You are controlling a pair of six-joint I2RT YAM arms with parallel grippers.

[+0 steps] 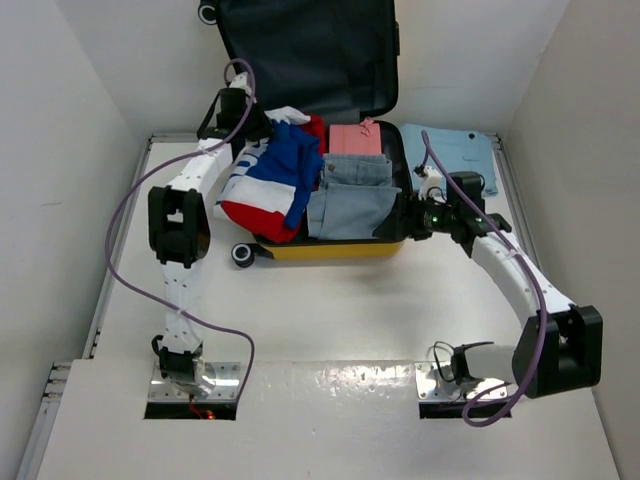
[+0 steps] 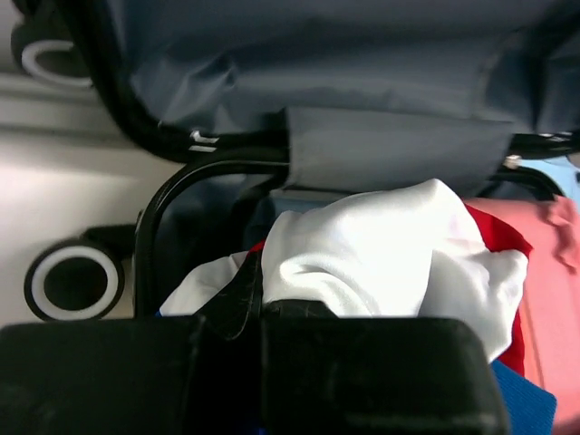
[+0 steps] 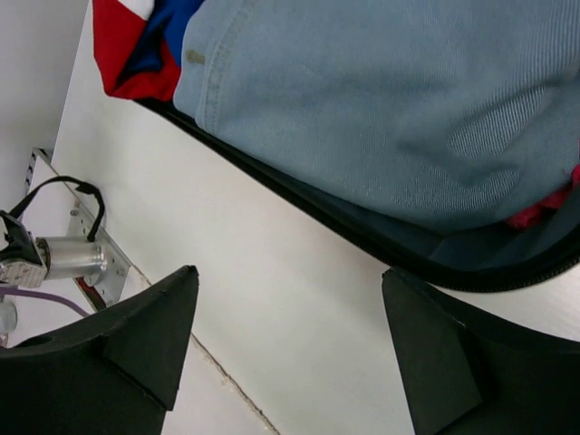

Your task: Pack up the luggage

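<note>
The yellow luggage [image 1: 330, 249] lies open, its dark-lined lid [image 1: 305, 50] standing up at the back. In it lie a red, white and blue garment [image 1: 270, 185], light blue jeans [image 1: 350, 195] and a pink folded item [image 1: 358, 140]. My left gripper [image 1: 253, 130] is at the back left corner of the case, shut beside a white fold of the garment [image 2: 381, 245]; its fingers [image 2: 308, 313] press together with nothing between them. My right gripper [image 1: 408, 218] is open and empty at the case's right side, over bare table beside the zipper rim [image 3: 362, 240] and the jeans [image 3: 381, 100].
A light blue cloth [image 1: 455, 150] lies on the table right of the case. Black wheels show at the case's front left [image 1: 242, 255] and at the lid's top [image 1: 208, 12]. White walls close in on both sides. The right arm's base mount [image 3: 63, 258] sits at the front edge of the table.
</note>
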